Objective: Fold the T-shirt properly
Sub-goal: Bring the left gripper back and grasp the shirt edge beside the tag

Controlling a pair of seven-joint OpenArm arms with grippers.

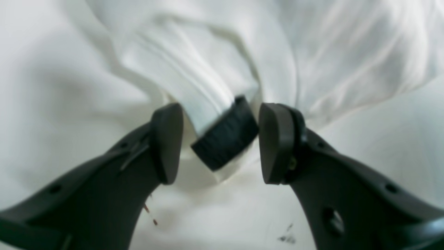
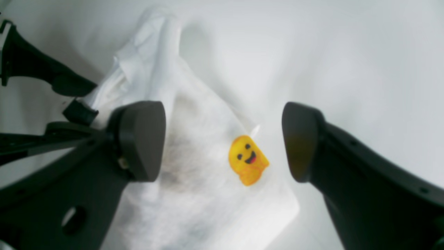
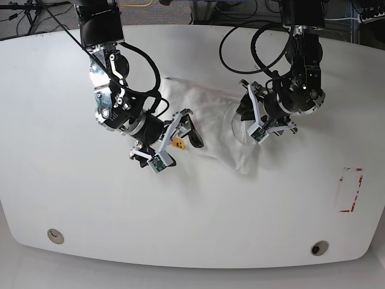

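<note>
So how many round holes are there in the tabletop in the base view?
2. One hole sits near the table's front edge at the lower left, the other hole near the front edge at the lower right. Any under the T-shirt or arms would be hidden.

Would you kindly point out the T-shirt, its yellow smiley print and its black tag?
T-shirt (image 3: 207, 105): base view, plain white cloth.
Yellow smiley print (image 2: 247, 159): right wrist view, the face.
Black tag (image 1: 225, 136): left wrist view, tag's middle.

T-shirt (image 1: 222, 62) folds blurred, printed letters hidden, sleeves indistinct
</note>
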